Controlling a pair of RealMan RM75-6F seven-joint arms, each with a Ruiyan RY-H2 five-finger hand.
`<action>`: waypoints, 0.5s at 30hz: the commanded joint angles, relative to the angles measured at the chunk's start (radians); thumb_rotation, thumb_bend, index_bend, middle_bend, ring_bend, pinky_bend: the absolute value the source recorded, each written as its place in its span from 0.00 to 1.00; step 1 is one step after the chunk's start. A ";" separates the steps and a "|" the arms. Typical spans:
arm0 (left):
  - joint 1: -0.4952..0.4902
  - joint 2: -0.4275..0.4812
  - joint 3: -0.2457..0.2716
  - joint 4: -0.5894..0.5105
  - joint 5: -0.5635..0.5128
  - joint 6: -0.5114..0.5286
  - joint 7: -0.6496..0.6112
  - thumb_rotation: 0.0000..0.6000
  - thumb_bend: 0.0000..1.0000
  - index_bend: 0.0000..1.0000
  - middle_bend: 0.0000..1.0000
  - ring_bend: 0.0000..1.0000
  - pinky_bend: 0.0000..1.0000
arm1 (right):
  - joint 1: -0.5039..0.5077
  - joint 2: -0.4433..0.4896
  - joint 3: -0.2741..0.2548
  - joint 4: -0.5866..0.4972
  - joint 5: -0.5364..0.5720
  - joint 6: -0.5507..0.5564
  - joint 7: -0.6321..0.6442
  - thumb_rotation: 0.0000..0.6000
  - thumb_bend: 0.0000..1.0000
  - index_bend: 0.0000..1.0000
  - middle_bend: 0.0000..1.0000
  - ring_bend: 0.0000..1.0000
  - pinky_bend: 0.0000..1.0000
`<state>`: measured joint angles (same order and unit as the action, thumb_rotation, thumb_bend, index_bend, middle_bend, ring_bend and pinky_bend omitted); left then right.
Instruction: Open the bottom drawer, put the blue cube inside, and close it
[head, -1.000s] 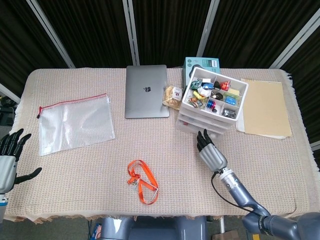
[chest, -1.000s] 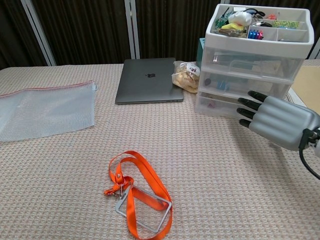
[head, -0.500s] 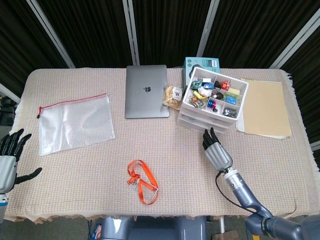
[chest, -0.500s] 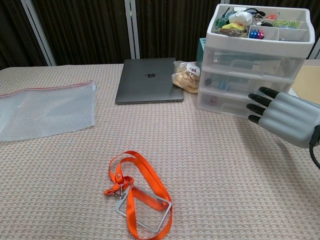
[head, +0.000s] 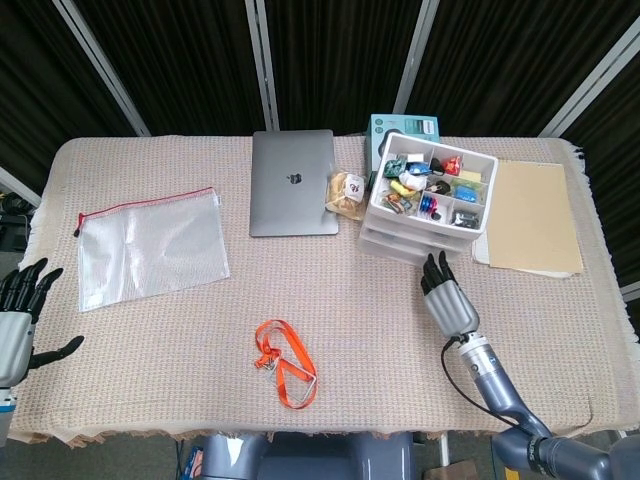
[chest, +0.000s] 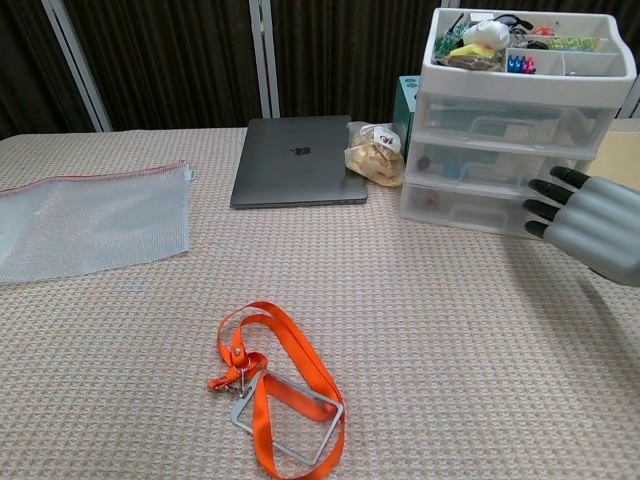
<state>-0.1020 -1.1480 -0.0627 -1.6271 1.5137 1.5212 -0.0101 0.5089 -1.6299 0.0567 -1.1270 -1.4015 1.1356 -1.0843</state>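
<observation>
A white three-drawer unit stands at the back right, its top tray full of small items. All drawers look pushed in, including the bottom drawer. Something small and blue shows through the middle drawer's clear front; I cannot tell whether it is the cube. My right hand lies just in front of the unit's right side, fingers stretched toward the bottom drawer and holding nothing. My left hand is at the table's near left edge, fingers spread and empty.
A closed laptop and a snack bag lie left of the unit, a teal box behind it, and a tan folder to its right. A clear zip pouch lies far left. An orange lanyard sits near the front.
The drawer unit has turned squarer to the table edge and shifted right. My right hand has moved right along its front. The left hand has stayed put.
</observation>
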 joint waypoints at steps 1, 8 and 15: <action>-0.001 0.000 0.000 -0.001 0.001 -0.001 0.001 1.00 0.17 0.11 0.00 0.00 0.00 | -0.012 0.009 0.007 0.007 0.018 0.004 0.006 1.00 0.27 0.24 0.11 0.00 0.09; 0.000 -0.001 0.001 -0.001 0.001 0.000 0.005 1.00 0.17 0.11 0.00 0.00 0.00 | -0.026 0.016 0.006 0.017 0.037 0.009 0.020 1.00 0.28 0.25 0.11 0.00 0.09; 0.000 -0.001 0.000 -0.003 -0.001 -0.002 0.007 1.00 0.17 0.11 0.00 0.00 0.00 | -0.035 0.024 -0.003 0.018 0.036 0.017 0.033 1.00 0.27 0.25 0.11 0.00 0.09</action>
<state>-0.1025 -1.1492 -0.0624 -1.6300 1.5123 1.5194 -0.0033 0.4751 -1.6066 0.0539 -1.1085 -1.3661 1.1517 -1.0520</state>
